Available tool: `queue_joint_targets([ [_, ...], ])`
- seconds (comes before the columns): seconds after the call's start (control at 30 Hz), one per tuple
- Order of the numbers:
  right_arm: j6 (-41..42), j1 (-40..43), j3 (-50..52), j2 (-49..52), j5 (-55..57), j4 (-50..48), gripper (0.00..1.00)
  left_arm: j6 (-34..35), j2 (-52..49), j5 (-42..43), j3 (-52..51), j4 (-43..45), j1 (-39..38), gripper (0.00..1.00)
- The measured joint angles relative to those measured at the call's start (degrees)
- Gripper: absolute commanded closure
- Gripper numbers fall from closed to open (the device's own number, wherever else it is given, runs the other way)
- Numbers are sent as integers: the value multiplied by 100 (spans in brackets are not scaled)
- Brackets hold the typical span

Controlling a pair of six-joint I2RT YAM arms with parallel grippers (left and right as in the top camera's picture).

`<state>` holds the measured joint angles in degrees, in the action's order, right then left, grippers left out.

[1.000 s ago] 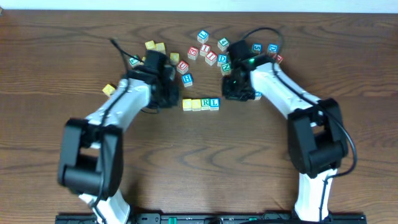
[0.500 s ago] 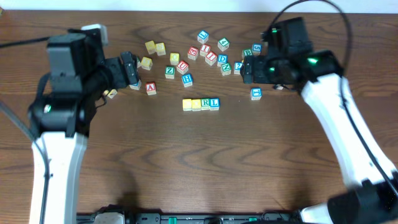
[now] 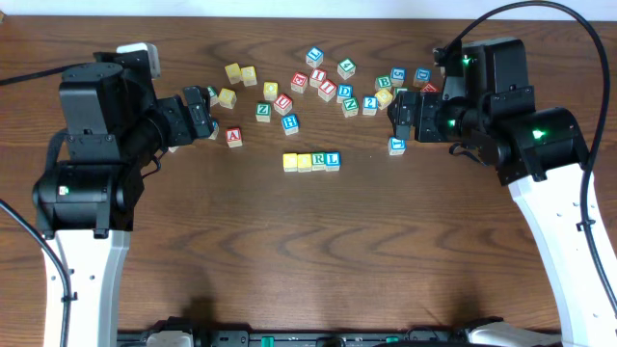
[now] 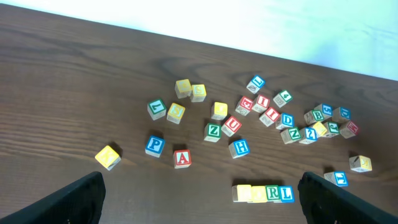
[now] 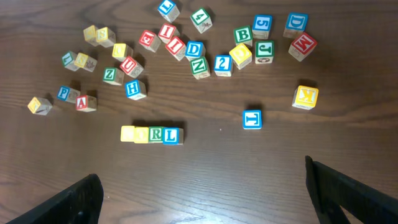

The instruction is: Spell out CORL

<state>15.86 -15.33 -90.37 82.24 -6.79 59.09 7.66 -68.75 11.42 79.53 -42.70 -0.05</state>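
Four cubes stand in a touching row (image 3: 311, 161) at the table's middle: two yellow-faced cubes (image 3: 297, 162), then the green R (image 3: 319, 160) and the blue L (image 3: 333, 160). The same row (image 4: 262, 193) shows low in the left wrist view and the row (image 5: 152, 134) left of centre in the right wrist view. My left gripper (image 3: 198, 113) hangs high to the row's left, open and empty. My right gripper (image 3: 405, 118) hangs high to the right, also open and empty. In each wrist view only the two dark fingertips (image 4: 68, 199) (image 5: 348, 190) show at the bottom corners.
Many loose letter cubes lie scattered behind the row (image 3: 328, 82). A red A cube (image 3: 233, 136) and a blue H cube (image 3: 290, 123) are closest on the left, a blue cube (image 3: 396, 146) on the right. The wooden table (image 3: 318, 251) is bare in front.
Both arms have risen and drawn back from beside the row, left arm leftward, right arm rightward. Both grippers have gone from shut to wide open. The row has not moved.
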Motion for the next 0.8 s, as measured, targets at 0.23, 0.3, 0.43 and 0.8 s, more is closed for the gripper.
queue_joint_targets([
  [0.23, -133, 13, 0, 0, 184, 273, 1, 0, -2, 0, 0, -2, 0, 2],
  [0.3, -164, 50, 4, 0, 236, 149, 1, 0, -4, 2, 0, -2, 0, 2],
  [0.43, -505, 297, 304, -216, 262, -699, 1, 0, -4, 2, 0, -15, 0, 3],
  [0.8, -1095, 1032, 4507, -3995, 249, -4168, 1, 0, -4, 2, 0, -39, 0, 2],
])
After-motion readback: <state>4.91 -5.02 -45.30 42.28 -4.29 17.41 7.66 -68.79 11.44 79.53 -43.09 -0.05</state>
